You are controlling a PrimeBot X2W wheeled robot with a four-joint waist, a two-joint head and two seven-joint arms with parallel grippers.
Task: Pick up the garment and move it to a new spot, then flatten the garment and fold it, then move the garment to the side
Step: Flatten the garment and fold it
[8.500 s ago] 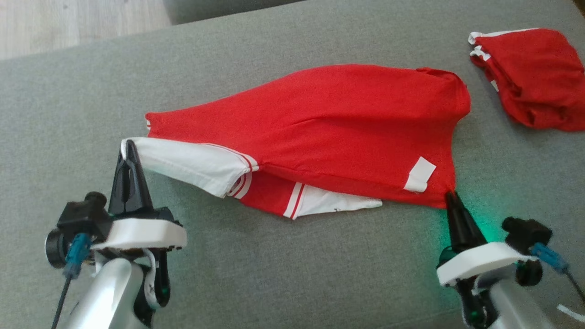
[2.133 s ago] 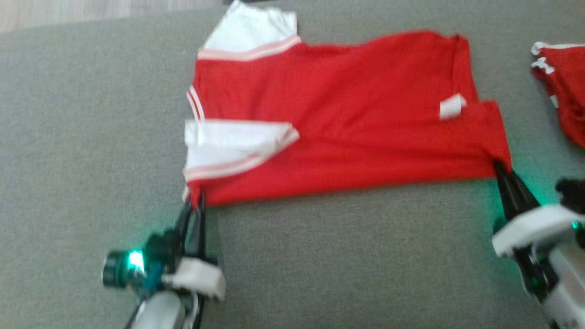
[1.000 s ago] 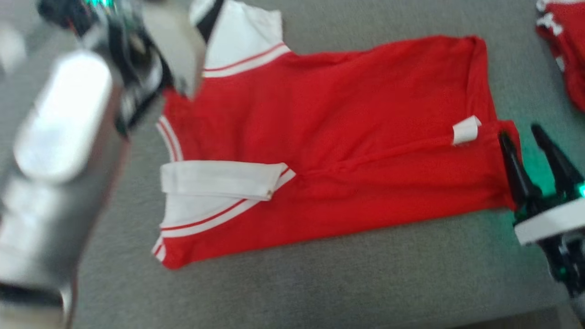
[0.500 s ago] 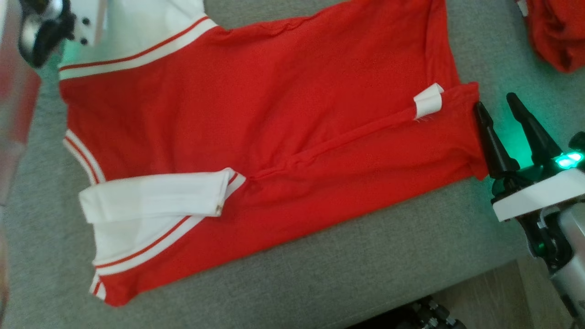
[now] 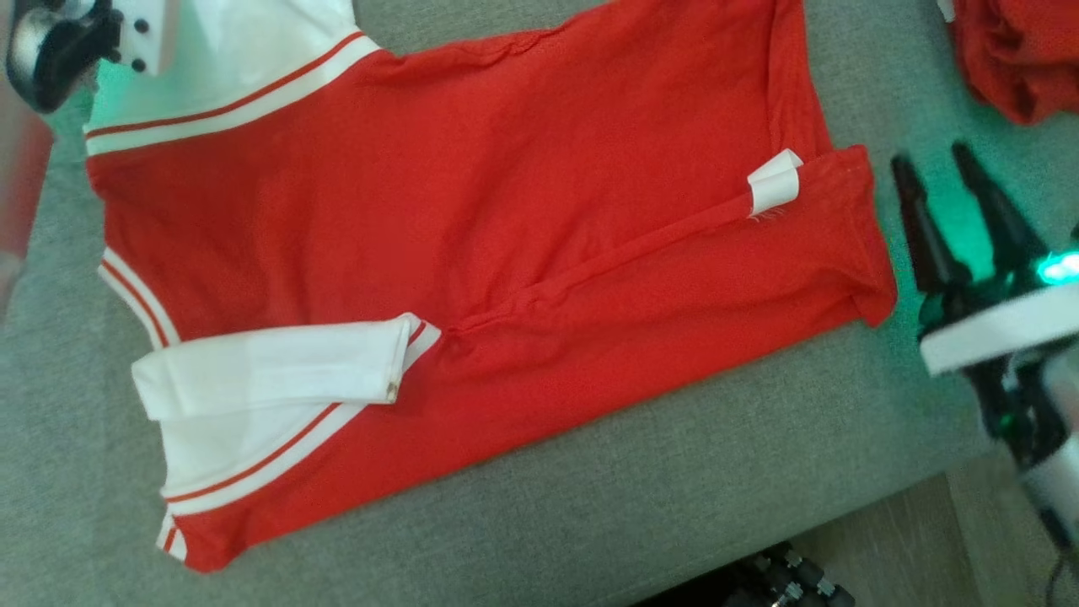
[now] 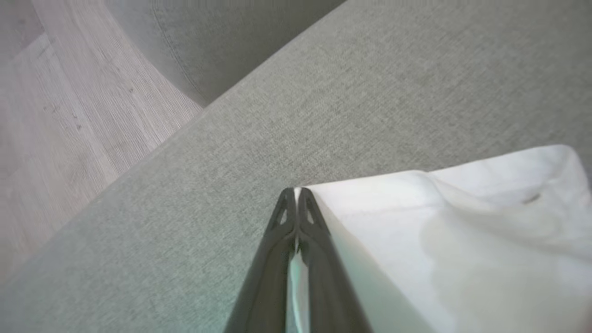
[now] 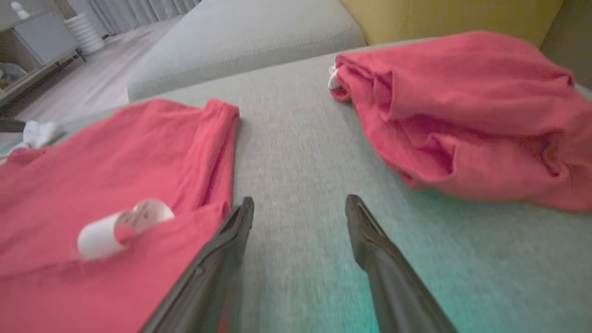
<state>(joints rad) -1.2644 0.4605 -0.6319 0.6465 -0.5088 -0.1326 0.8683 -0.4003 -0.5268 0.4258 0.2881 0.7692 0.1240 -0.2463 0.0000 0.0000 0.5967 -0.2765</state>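
The garment (image 5: 472,219), a red jersey with white sleeves and striped bands, lies spread on the grey sofa seat (image 5: 674,472). One white sleeve (image 5: 270,371) is folded over its near left part, and a small white tag (image 5: 775,181) curls up near its right hem. In the left wrist view my left gripper (image 6: 296,190) is shut on the edge of the far white sleeve (image 6: 462,222), with white cloth between its fingers. My right gripper (image 5: 931,158) stands open just right of the hem, holding nothing. The right wrist view shows the same gripper (image 7: 299,201) beside the garment (image 7: 115,162).
A smaller red bundle (image 5: 1020,59) lies at the far right, close ahead of the right gripper (image 7: 462,106). The seat's front edge runs along the bottom right, with wooden floor (image 5: 927,539) below it. Floor (image 6: 55,138) also lies beyond the seat near the left gripper.
My left gripper has shut on the far white sleeve. The right gripper, open, has drifted slightly right of the hem it let go. The head camera has shifted.
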